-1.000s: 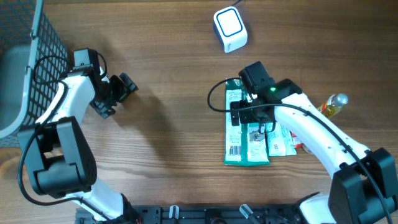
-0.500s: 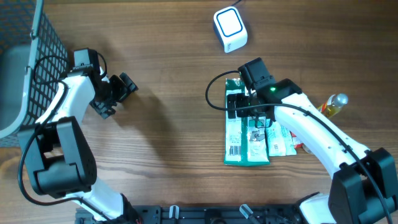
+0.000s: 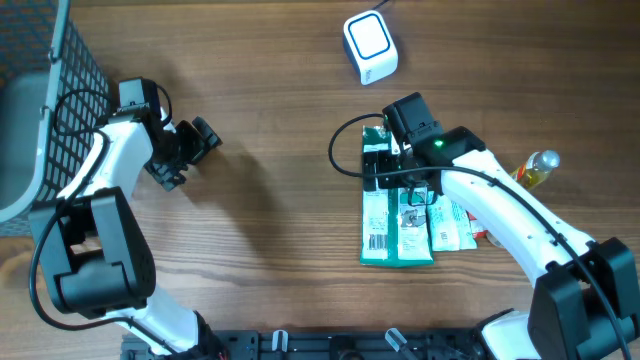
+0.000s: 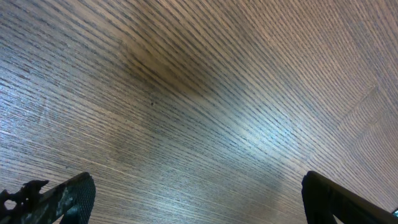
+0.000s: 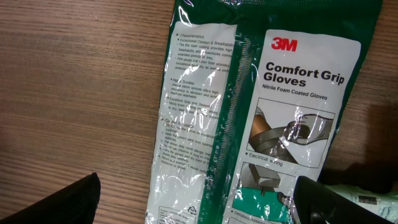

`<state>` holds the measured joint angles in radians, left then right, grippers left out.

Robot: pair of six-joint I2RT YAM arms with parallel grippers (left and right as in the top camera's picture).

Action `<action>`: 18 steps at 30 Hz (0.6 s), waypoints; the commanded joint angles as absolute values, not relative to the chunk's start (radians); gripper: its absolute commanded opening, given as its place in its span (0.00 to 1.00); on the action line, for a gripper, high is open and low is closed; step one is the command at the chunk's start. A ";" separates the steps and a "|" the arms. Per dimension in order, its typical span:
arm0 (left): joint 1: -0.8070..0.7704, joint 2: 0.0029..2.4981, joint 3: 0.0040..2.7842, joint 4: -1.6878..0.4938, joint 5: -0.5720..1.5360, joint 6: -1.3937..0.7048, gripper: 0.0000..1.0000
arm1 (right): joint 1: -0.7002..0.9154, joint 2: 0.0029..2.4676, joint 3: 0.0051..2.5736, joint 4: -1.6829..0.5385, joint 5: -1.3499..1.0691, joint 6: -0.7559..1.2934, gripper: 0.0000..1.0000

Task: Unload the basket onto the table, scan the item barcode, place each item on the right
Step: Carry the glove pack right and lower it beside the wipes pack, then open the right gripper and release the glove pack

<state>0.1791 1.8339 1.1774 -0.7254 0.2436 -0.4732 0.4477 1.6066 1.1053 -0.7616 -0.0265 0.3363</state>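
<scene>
The item is a flat green and white pack of 3M gloves (image 3: 385,228) lying on the wooden table right of centre, with a barcode (image 3: 376,241) near its front left corner. My right gripper (image 3: 392,172) hovers open over the pack's far end. In the right wrist view the pack (image 5: 199,112) fills the space between the spread fingers of the right gripper (image 5: 199,208), which hold nothing. The white scanner (image 3: 370,46) stands at the back, beyond the pack. My left gripper (image 3: 190,152) is far left and open; in its wrist view the left gripper (image 4: 199,202) has only bare wood between its fingers.
A grey-green plastic basket (image 3: 72,75) stands at the far left edge. More packets (image 3: 455,230) lie against the glove pack's right side, and a small yellow bottle (image 3: 535,168) lies further right. The table (image 3: 270,230) between the arms is bare wood.
My right gripper has moved a little away along the glove pack toward its far end, still open. The left arm has not moved.
</scene>
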 commanded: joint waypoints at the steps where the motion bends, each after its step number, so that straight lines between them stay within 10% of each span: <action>1: 0.191 1.817 1.176 -0.722 0.234 -0.476 1.00 | 0.447 1.613 1.102 -0.758 -0.046 0.344 1.00; 18: 0.191 1.817 1.176 -0.722 0.234 -0.476 1.00 | 0.451 1.394 1.102 -0.707 -0.043 0.342 1.00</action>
<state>0.1791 1.8339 1.1774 -0.7250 0.2436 -0.4732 0.4480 1.5566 1.1015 -0.7128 -0.0303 0.3363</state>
